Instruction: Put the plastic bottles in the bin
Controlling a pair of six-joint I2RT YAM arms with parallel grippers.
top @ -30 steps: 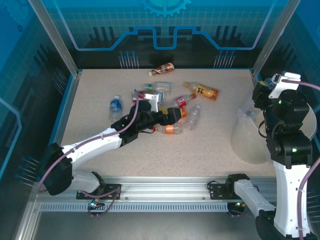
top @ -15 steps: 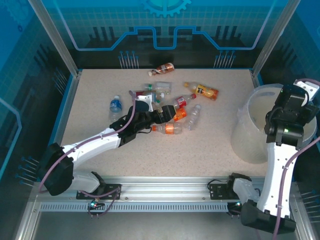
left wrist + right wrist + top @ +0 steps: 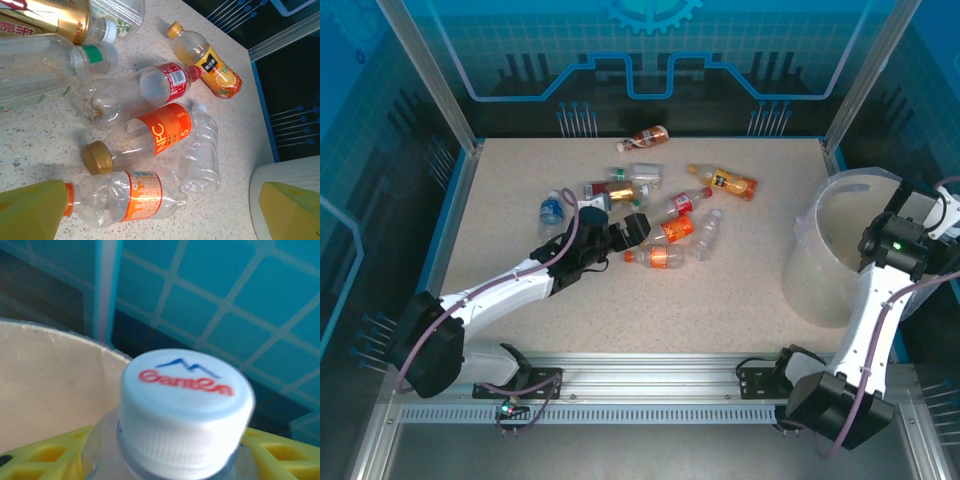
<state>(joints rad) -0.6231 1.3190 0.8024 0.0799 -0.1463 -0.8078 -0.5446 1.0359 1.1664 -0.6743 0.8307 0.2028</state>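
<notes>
The right fingers (image 3: 30,460) flank a bottle (image 3: 185,410) over the bin (image 3: 50,390), grip unclear; left fingers (image 3: 30,210) gape. Drop it well inside.

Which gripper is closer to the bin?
Right. The right gripper is at the bin's right rim with a white-capped bottle between its fingers; the left gripper is open among the loose bottles, far to the bin's left.

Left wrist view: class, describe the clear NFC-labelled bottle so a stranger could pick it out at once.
Start at the speckled beige table and its cluster of lying plastic bottles. Between the red-labelled clear bottle and the crumpled orange-capped bottle lies the clear plastic NFC bottle. It alone has a wide gold cap and those letters on an orange label.
</notes>
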